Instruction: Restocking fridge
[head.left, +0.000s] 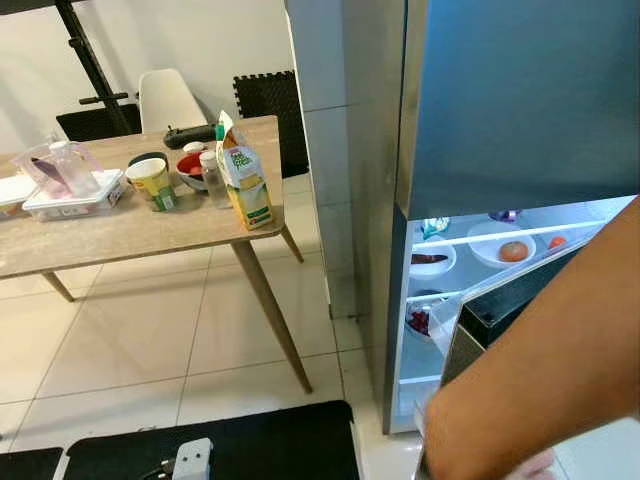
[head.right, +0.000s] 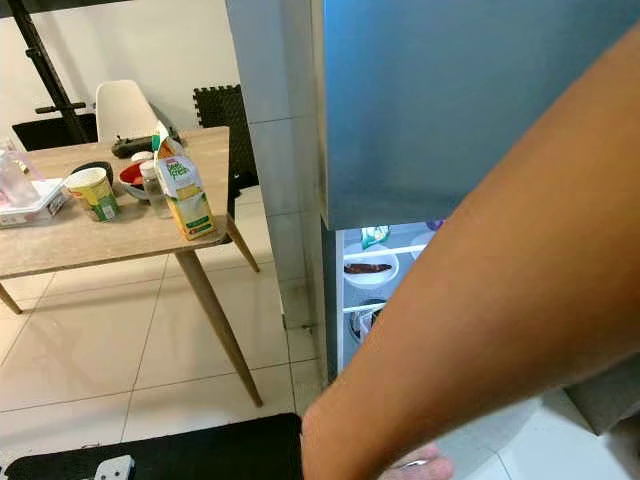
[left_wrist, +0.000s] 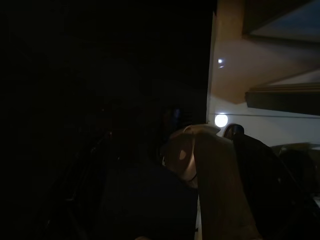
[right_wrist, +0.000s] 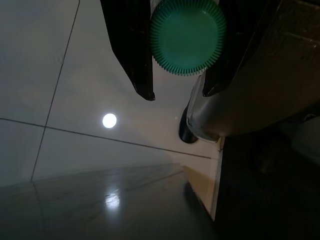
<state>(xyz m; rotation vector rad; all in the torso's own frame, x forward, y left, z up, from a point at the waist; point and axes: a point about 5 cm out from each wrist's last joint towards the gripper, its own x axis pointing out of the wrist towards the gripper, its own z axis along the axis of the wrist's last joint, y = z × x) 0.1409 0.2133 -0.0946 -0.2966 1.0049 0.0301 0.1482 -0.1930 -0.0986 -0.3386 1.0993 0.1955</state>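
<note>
**Green-capped bottle in the right gripper, fridge door open**

Closest in, a person's bare arm (head.left: 560, 350) sweeps across the lower right, smooth and broad. Through the right wrist camera, the right gripper (right_wrist: 177, 92) has its two tapered black fingers (right_wrist: 132, 55) pinched on either side of a round, ridged green cap (right_wrist: 187, 35), held above glossy pale floor tiles (right_wrist: 75, 145). The left wrist view is very dark; whether the left gripper's fingers are spread or pressed together cannot be told.

Next back, the steel-grey fridge (head.left: 500, 100) stands with its lower compartment lit, two white bowls (head.left: 505, 245) on a glass shelf.

Farther left, a wooden table (head.left: 120, 230) carries one yellow-and-green juice carton (head.left: 243, 175), upright, one paper cup (head.left: 153, 183), one red bowl (head.left: 190, 168) and a clear plastic container (head.left: 70, 195). One white chair (head.left: 165, 100) sits beyond it.
</note>
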